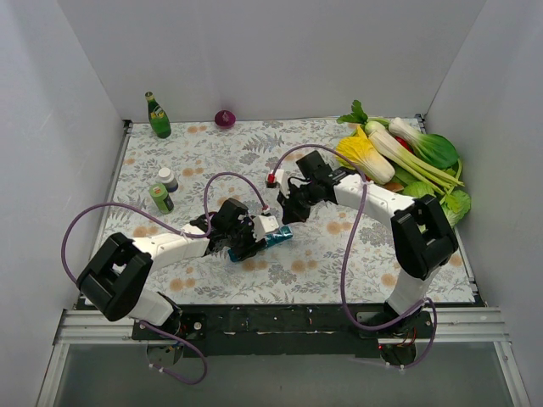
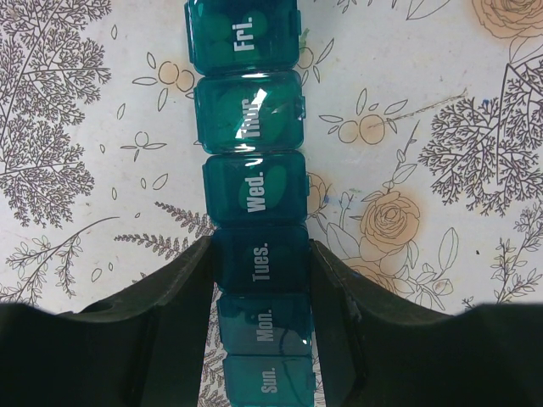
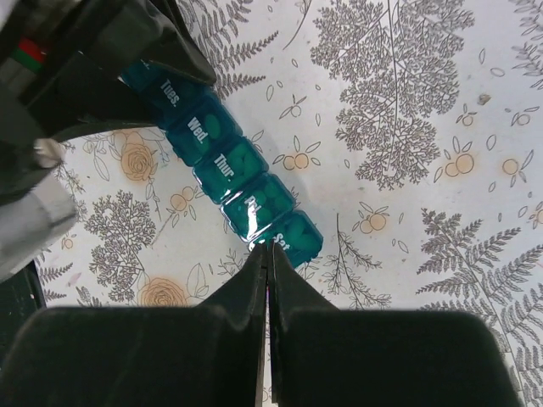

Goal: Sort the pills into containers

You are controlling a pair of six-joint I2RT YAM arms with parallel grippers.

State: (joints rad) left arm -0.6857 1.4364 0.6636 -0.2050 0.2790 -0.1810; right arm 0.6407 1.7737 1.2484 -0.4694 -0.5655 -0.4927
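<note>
Near the middle of the top view, a bit low, the teal pill strip (image 1: 270,240) lies on the flowery table cloth (image 1: 339,254). The left gripper (image 1: 246,239) is at its left end. The right gripper (image 1: 284,214) is just above its right end. A green jar (image 1: 160,197) and a white bottle (image 1: 168,178) stand at the left, well apart from the strip. A green glass bottle (image 1: 158,115) and a purple onion (image 1: 225,118) are at the back. A pile of vegetables (image 1: 407,153) fills the upper right.

From the left wrist, the strip (image 2: 254,127) runs straight up the middle, Sun. at the bottom and Fri. at the top. Its lids look shut. Pale shapes (image 2: 276,182) show through some lids. The left gripper (image 2: 261,263) squeezes the strip from both sides at the Tues. box, one black finger (image 2: 182,288) on each side.

From the right wrist, the strip (image 3: 221,157) slants down from the upper left to the middle. The right gripper (image 3: 267,271) has its fingers pressed tight together with nothing between them. Its tips are at the Sat. box, but I cannot tell if they touch it. The left gripper (image 3: 127,59) covers the strip's far end.
</note>
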